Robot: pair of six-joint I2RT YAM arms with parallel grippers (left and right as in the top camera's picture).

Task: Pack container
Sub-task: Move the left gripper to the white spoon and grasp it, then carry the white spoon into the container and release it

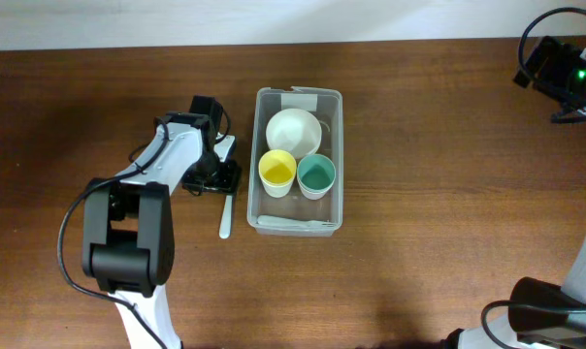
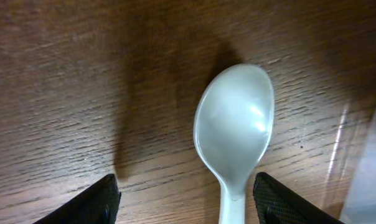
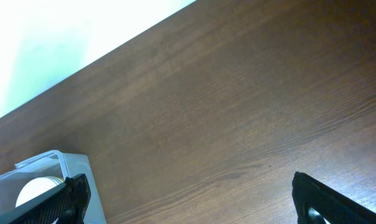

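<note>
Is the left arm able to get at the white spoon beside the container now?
Probably yes: the left gripper is open over the spoon, straddling its handle, with nothing visible in between.

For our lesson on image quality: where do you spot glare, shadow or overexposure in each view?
Overhead: even and sharp, with a washed-out white strip along the top. Left wrist: sheen on the spoon, and a dark shadow left of it. Right wrist: the upper left corner is blown out white.
</note>
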